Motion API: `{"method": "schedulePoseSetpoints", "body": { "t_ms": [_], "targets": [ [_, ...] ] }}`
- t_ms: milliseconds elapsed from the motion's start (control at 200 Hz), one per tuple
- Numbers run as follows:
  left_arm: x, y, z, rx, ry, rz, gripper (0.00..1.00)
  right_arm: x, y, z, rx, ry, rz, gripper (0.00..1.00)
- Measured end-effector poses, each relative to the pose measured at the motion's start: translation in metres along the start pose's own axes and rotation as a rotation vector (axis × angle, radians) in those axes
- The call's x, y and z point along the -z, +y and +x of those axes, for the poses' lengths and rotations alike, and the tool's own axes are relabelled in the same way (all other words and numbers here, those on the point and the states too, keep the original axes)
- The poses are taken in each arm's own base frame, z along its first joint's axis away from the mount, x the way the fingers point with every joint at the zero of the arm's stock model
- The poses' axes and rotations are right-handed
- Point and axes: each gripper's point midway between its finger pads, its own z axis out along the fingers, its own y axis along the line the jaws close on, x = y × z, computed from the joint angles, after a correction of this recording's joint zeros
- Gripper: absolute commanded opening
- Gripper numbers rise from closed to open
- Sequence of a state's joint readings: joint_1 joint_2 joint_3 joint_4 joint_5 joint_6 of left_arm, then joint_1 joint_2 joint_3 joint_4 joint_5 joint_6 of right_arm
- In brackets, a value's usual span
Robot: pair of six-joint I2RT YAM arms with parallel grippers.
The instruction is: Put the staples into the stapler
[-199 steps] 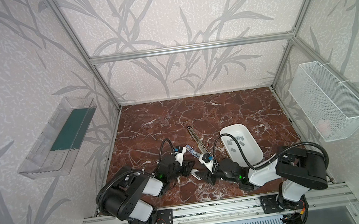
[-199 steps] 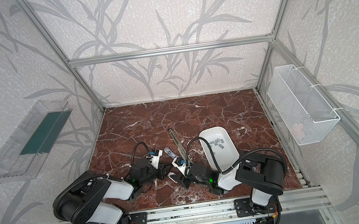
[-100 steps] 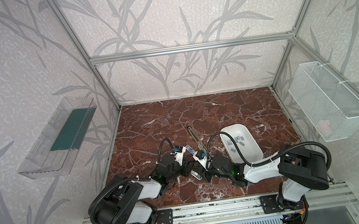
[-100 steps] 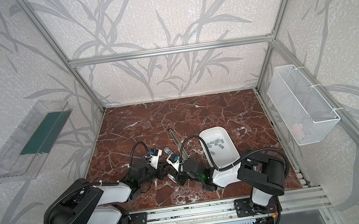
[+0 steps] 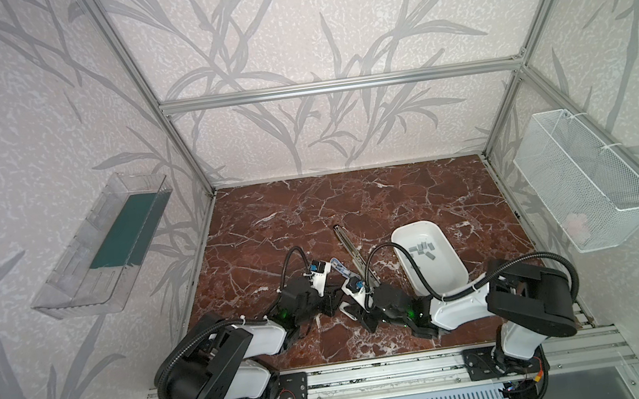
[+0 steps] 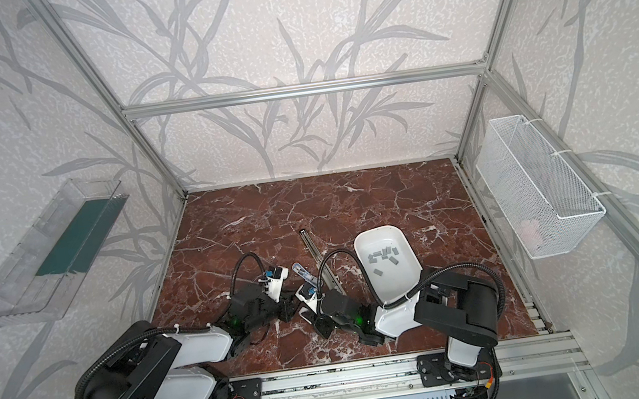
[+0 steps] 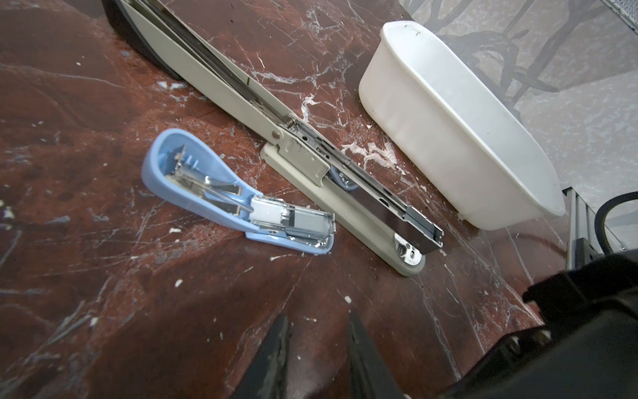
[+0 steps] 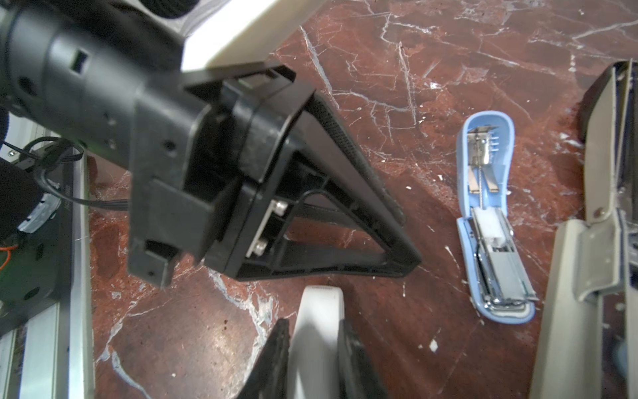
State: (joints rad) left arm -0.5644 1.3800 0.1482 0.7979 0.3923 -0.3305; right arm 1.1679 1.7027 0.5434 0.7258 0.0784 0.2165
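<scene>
Left wrist view: left gripper [image 7: 317,323] sits low over the red marble table [image 7: 155,311]. Its jaws stand a narrow gap apart with bare table showing between them and nothing grasped. Past its tips a blue stapler [image 7: 238,203] lies folded open flat on the table, insides up, with a grey strip-like piece in the channel near the front end. Just beside it is a long beige stapler [image 7: 310,155], also opened, cover swung back and metal rail lifted off the base at the front. Whether the two staplers touch, cannot tell. White tub [image 7: 431,131] is near the long stapler, on the side away from the blue one. Right wrist view: right gripper [image 8: 314,331] is closing on a white rounded piece [image 8: 319,307], a finger to each side. What the piece is, cannot tell. The same view shows the left gripper side-on, close by, tips near each other. Both top views: the grippers sit close together at the front middle of the table, with the staplers just behind them. Staples [image 5: 423,252] are loose grey strips scattered inside the tub toward its far end, apart from both grippers. A wire basket [image 5: 584,182] hangs on the right wall, and a clear tray [image 5: 106,245] with a green base on the left.
</scene>
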Motion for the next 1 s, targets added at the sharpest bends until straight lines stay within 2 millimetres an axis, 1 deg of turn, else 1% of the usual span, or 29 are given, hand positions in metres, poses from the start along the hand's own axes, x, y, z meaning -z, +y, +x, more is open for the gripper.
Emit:
{"method": "schedulePoseSetpoints", "body": {
  "t_ms": [70, 170, 270, 450, 600, 690, 885, 1000],
  "targets": [
    [0.001, 0.000, 0.003, -0.005, 0.007, 0.001, 0.31, -0.003, 0.000, 0.003, 0.002, 0.001, 0.004, 0.23],
    [0.001, -0.001, 0.007, -0.015, 0.012, 0.005, 0.31, -0.006, 0.003, 0.001, 0.003, -0.016, 0.005, 0.21],
    [0.000, -0.002, 0.008, -0.027, 0.014, 0.007, 0.30, -0.011, 0.005, -0.001, -0.005, -0.032, 0.007, 0.20],
    [-0.003, 0.005, 0.015, -0.031, 0.027, -0.015, 0.30, -0.015, 0.005, -0.003, -0.023, -0.056, 0.015, 0.20],
    [-0.006, 0.009, 0.013, -0.043, 0.008, -0.027, 0.30, -0.017, 0.005, -0.003, -0.034, -0.075, 0.030, 0.20],
    [-0.007, 0.012, 0.013, -0.045, 0.000, -0.039, 0.30, -0.020, 0.005, 0.001, -0.035, -0.082, 0.045, 0.20],
    [-0.009, 0.020, 0.013, -0.044, -0.008, -0.074, 0.30, -0.027, 0.001, 0.002, -0.071, -0.141, 0.075, 0.19],
    [-0.009, 0.020, 0.012, -0.045, -0.013, -0.078, 0.30, -0.032, -0.001, 0.000, -0.110, -0.187, 0.080, 0.19]
  ]
}}
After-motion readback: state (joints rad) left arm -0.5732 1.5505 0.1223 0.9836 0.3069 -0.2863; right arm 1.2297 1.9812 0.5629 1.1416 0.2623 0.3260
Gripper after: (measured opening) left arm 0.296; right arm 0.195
